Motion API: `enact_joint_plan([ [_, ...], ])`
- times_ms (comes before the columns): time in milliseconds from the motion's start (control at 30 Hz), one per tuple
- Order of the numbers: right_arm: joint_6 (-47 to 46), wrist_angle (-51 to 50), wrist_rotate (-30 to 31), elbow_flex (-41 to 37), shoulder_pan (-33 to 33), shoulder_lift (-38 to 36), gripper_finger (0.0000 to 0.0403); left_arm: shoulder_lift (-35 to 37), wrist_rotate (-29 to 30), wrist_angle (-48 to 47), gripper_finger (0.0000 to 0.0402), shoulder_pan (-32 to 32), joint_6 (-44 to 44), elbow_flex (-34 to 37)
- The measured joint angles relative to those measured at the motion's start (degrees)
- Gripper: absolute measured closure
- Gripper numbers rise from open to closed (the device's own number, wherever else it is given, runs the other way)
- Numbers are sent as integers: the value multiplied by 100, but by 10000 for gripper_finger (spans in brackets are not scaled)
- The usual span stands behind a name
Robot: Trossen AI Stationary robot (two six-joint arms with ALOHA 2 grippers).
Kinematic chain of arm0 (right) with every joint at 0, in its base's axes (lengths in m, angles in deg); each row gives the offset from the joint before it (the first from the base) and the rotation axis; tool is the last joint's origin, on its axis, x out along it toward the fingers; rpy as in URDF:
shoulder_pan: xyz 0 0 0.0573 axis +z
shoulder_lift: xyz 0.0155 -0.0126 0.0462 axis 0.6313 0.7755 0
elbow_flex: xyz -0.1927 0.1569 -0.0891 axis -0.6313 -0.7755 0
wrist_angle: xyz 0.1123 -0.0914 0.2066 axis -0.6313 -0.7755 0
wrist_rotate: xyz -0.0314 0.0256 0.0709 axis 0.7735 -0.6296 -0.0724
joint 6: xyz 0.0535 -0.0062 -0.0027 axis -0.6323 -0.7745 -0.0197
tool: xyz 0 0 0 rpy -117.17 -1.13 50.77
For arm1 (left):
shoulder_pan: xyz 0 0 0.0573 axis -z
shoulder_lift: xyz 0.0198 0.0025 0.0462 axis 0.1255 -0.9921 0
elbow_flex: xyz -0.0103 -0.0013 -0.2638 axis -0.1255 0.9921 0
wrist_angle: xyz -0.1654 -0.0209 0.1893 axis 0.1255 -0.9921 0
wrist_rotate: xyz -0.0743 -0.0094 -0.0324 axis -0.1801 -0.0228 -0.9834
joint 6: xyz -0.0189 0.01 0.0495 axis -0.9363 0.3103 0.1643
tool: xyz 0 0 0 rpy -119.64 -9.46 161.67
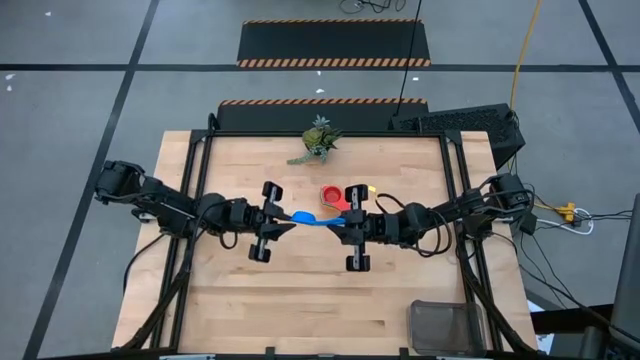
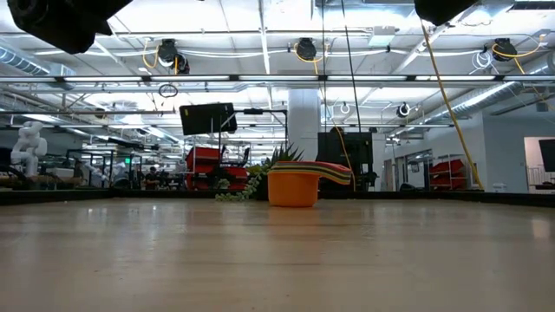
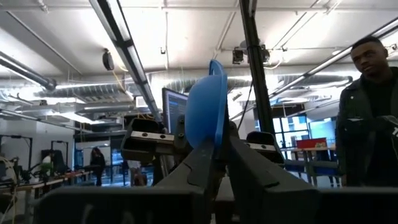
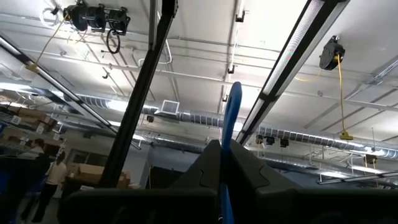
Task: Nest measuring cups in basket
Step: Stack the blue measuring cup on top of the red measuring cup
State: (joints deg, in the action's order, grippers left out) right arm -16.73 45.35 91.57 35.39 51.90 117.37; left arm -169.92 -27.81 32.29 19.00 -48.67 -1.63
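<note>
A light, stiff, rather slippery plastic blue measuring cup (image 1: 303,216) is held above the bench (image 1: 300,300) between both arms, the left gripper (image 1: 281,222) clamped at its bowl, the right gripper (image 1: 342,224) on its flat handle, far from the basket (image 1: 445,326).

Just above the picture's lower edge: the basket (image 1: 447,327); hidden inside the orange cup (image 2: 293,189) beside the plant (image 2: 260,178): all but the rims of cups stacked within.

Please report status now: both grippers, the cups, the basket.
Left gripper and right gripper both shut on blue cup, mid-air. Stacked cups on table. Basket empty, near corner.
</note>
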Motion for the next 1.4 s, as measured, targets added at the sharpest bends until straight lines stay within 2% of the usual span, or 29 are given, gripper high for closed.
enact_joint_plan([
  [167,0,0,5,0,0,-2,403,0,-24,0,359,-28,-112,0],
  [433,2,2,24,0,-4,-2,403,13,-39,0,273,-26,-188,2],
  [567,4,0,32,0,-4,-2,403,13,-53,0,252,-26,-222,2],
  [700,4,1,43,0,-4,-2,403,13,-57,2,263,-26,-245,2],
  [933,-24,1,45,0,-4,-2,403,13,-65,7,327,-138,-510,2],
  [1067,-35,0,50,0,-4,-2,403,13,-282,4,344,-243,-698,4],
  [1200,-70,0,55,-2,-4,-2,403,56,-350,-8,330,-256,-736,17],
  [1400,-149,7,319,-2,0,-8,403,82,-350,2,278,-246,-778,17],
])
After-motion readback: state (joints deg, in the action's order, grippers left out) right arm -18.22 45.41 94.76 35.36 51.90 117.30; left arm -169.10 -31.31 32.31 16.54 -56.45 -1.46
